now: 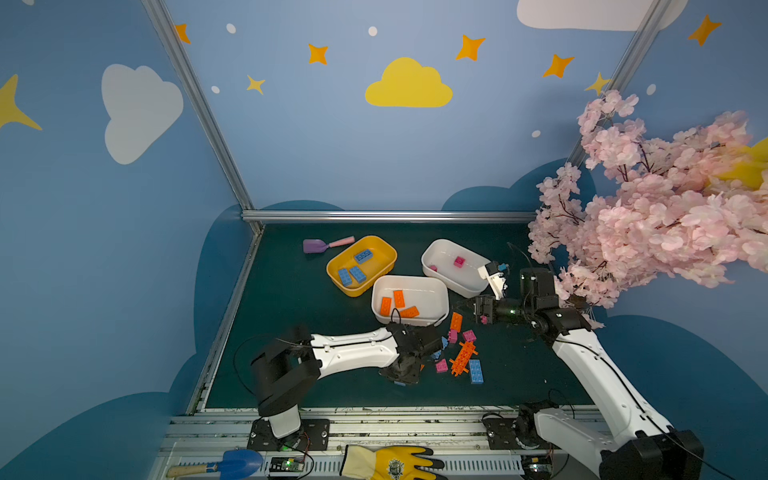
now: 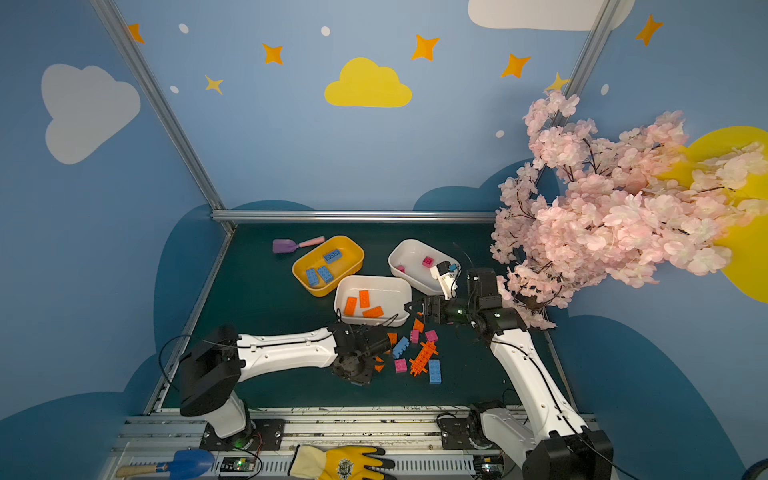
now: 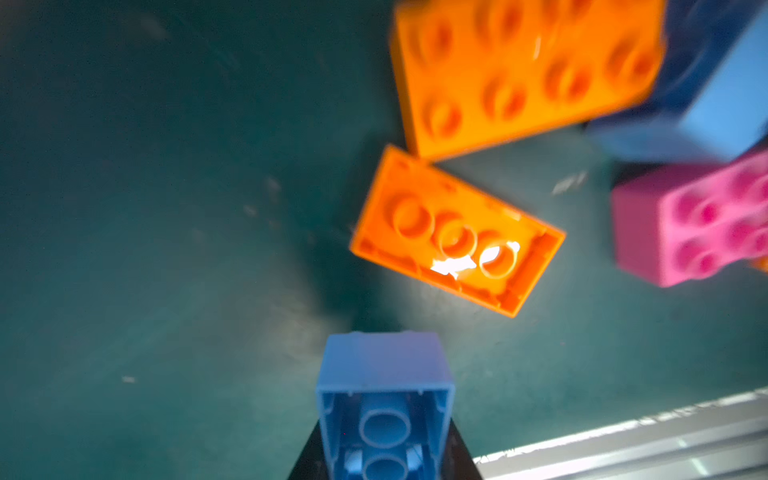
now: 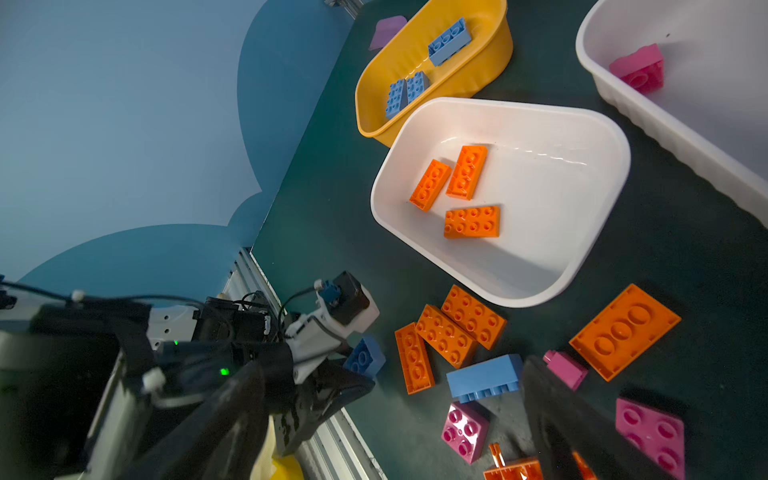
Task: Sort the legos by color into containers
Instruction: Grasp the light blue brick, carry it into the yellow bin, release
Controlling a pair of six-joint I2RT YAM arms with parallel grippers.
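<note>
Down at the near edge of the loose pile, the left gripper [image 1: 401, 376] is clamped on a blue brick [image 3: 384, 374], so that's the piece in play. Its home, the yellow tub [image 1: 382, 257] with three blues in it, sits farther back and a bit left, past the white tub [image 1: 432, 291] of oranges. The left arm's the nearer one. The brick's pale blue, with its hollow underside facing the wrist cam. Its length is cropped, so I can't tell. The right gripper [image 2: 411, 309] hangs wide open by the pile, empty.

Blue bricks [image 1: 357, 274] are in the yellow tub [image 1: 380, 259], orange bricks [image 1: 399, 298] in a white tub [image 1: 428, 297], on a green table [image 1: 291, 311].
</note>
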